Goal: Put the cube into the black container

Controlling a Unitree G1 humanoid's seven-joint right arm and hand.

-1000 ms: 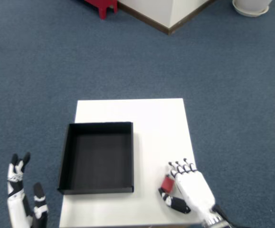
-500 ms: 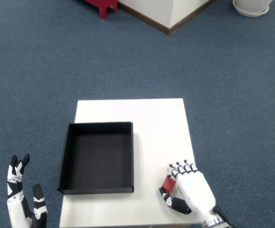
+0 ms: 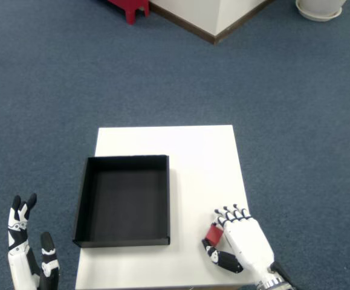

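A small red cube point(image 3: 214, 233) lies on the white table point(image 3: 193, 157) near its front right corner. My right hand point(image 3: 240, 243) is wrapped around it: the curled fingers point(image 3: 230, 213) cover its right side and the thumb point(image 3: 220, 258) curls under its near side. Only the cube's left part shows. The black container point(image 3: 125, 200), a shallow square tray with nothing in it, rests on the table's left half, its right wall a short way left of the cube.
The left hand point(image 3: 26, 248) hovers off the table's front left corner with fingers spread. Blue carpet point(image 3: 54, 90) surrounds the table. A red object point(image 3: 128, 7), a white wall corner point(image 3: 214, 15) and a white round base point(image 3: 320, 9) stand far behind.
The right hand and cube have stayed almost still. The left hand has stayed at about the same height in the view.
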